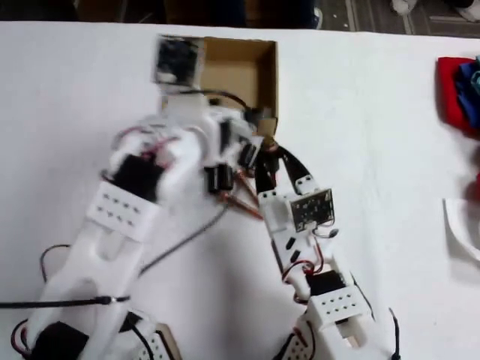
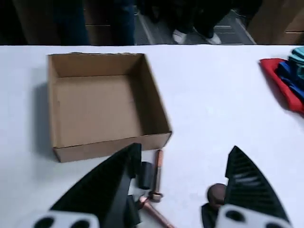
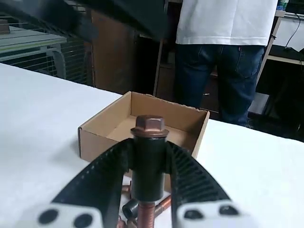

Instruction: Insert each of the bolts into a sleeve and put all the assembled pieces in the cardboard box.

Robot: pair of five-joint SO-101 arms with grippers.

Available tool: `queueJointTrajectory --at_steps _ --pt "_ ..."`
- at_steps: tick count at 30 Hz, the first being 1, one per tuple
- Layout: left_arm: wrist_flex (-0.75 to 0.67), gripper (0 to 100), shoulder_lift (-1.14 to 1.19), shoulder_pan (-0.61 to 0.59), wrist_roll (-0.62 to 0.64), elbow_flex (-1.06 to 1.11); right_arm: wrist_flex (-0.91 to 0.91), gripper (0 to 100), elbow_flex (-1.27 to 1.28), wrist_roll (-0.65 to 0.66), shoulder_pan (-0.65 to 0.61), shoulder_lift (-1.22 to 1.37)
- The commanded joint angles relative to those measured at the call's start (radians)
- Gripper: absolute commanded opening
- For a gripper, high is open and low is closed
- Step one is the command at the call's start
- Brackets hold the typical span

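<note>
Right fingers point(image 3: 108, 176) clamp a sleeved bolt point(image 3: 148, 159) near the cardboard box point(image 3: 99, 140) rim (left fingers point(image 2: 108, 183) gape wide).

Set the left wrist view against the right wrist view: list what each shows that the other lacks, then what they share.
Left wrist view, not the right: the bare floor of the cardboard box, and a red and blue bundle on the table. Right wrist view, not the left: the right gripper shut on a black sleeve with a copper bolt standing in it, head up. Both: the left gripper's fingers, the box, the table, loose bolts and a loose sleeve before the box.
</note>
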Motion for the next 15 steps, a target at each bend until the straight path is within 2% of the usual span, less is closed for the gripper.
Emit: queueJointTrajectory --at_steps 1,4,7,9,12,15 --pt "0.141 29 -0.006 -0.178 -0.178 -0.074 -0.002 2.1 -0.031 -0.003 0.004 -0.027" --pt "0.201 29 0.002 -0.327 -0.324 -0.025 -0.001 2.1 -0.057 -0.003 0.005 -0.019" --pt "0.193 29 0.002 -0.431 -0.316 0.101 0.008 2.1 -0.138 -0.003 0.025 -0.016" --pt "0.172 29 0.002 -0.491 -0.315 0.194 0.082 2.1 -0.253 -0.003 0.061 -0.010" --pt "0.044 29 0.002 -0.548 -0.318 0.363 0.255 2.1 -0.500 -0.003 0.099 0.093" --pt "-0.160 29 0.003 -0.551 -0.319 0.545 0.397 2.1 -0.781 -0.003 0.114 0.344"
